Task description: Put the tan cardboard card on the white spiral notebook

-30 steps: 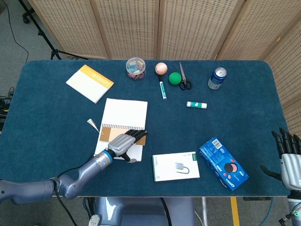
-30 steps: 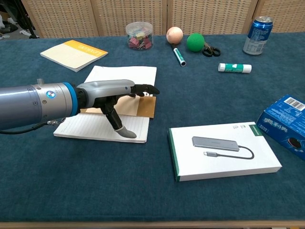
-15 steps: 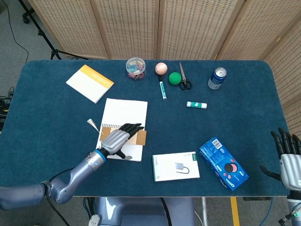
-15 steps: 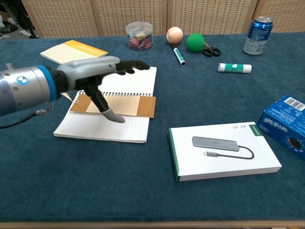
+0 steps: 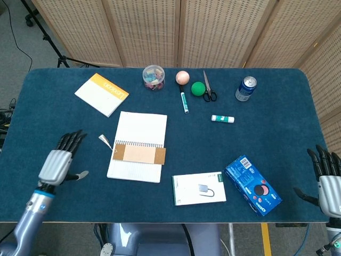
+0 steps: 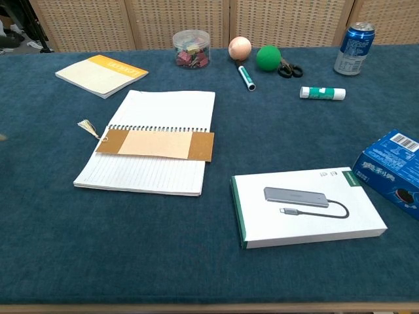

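Head view: the tan cardboard card [image 5: 139, 154] lies flat across the white spiral notebook [image 5: 138, 145], left of centre, its long axis running left to right along the spiral binding. Left hand [image 5: 57, 163] hovers at the lower left over the bench [image 5: 64, 122], fingers spread, holding nothing. Right hand [image 5: 327, 178] sits at the lower right edge, likewise spread and empty.

Chest view: the card [image 6: 156, 144] spans the notebook [image 6: 152, 140] widthwise, its right end overhanging slightly; neither hand shows.

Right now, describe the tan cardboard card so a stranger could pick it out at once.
Find the open white spiral notebook left of centre on the blue table. The tan cardboard card lies across it, just below the wire spiral. It is the only brown strip there, with a small tassel at its left end.
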